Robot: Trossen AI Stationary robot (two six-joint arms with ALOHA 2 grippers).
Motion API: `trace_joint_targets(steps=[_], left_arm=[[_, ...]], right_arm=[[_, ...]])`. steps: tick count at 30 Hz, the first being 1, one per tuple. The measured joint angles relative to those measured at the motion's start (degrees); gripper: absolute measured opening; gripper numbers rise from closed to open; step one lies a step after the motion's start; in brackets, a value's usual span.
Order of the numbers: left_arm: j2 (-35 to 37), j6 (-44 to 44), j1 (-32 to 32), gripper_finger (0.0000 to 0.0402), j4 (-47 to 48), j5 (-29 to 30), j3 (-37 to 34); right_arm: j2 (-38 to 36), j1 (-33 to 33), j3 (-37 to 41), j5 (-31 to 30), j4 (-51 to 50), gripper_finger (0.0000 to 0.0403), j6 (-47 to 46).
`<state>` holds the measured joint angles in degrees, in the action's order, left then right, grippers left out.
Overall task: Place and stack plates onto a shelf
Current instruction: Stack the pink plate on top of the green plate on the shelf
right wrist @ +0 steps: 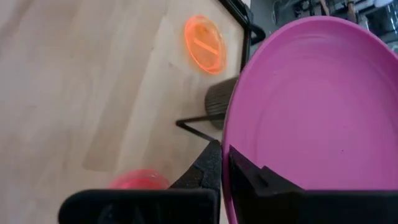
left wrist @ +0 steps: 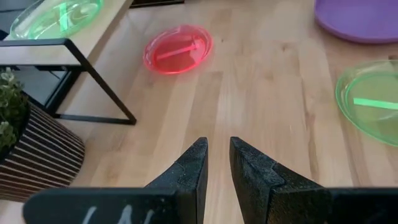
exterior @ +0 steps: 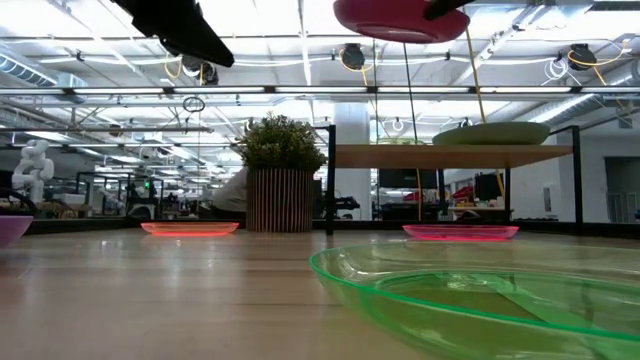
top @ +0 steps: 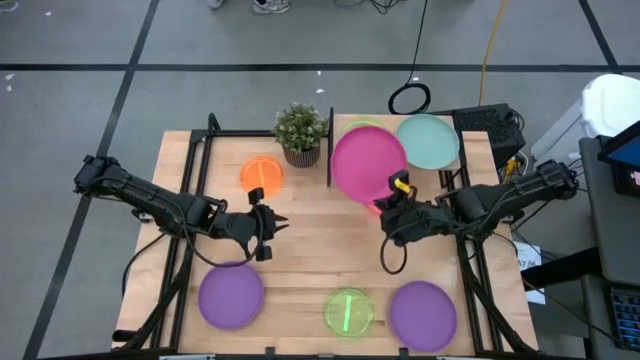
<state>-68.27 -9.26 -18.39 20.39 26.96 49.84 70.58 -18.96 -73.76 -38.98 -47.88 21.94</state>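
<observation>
My right gripper (top: 390, 203) is shut on a magenta plate (top: 367, 160), held high over the shelf's (top: 400, 125) left end; the low view shows this plate (exterior: 400, 18) above the shelf board (exterior: 450, 155). A teal plate (top: 428, 140) and a lime green plate (left wrist: 56, 15) lie on the shelf. On the table lie an orange plate (top: 262, 173), a pink-red plate (left wrist: 178, 48), two purple plates (top: 231, 295) (top: 422, 313) and another lime green plate (top: 348, 311). My left gripper (left wrist: 217, 152) hovers mid-table, its fingers slightly open, with nothing between them. My right gripper pinches the magenta plate's rim (right wrist: 225, 155) at the plate's near edge. One finger (right wrist: 249, 171) lies on the plate's upper face and the other finger (right wrist: 208, 165) sits outside the rim. The fingers come slanting down from the table's right. The plate is lifted clear.
A potted plant (top: 300, 133) stands just left of the shelf's black upright edge (top: 330, 150). Bare wood lies mid-table between the two grippers. A black cable coil (top: 409, 98) and boxes (top: 485, 125) lie past the far right edge.
</observation>
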Motion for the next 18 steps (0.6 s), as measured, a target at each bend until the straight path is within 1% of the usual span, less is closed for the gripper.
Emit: trace_joint_targets(steps=[10,18], left_arm=[[0.02,-1.15,-0.02,0.0074,-0.27,-0.02,0.00],[0.00,-1.75,-0.02,0.0074,0.03,-0.02,0.00]], right_arm=[[-5.64,7.10,0.00,0.08,-4.97,0.0000,-0.02],[-7.20,14.27,0.00,0.26,-9.39,0.0000,-0.39]])
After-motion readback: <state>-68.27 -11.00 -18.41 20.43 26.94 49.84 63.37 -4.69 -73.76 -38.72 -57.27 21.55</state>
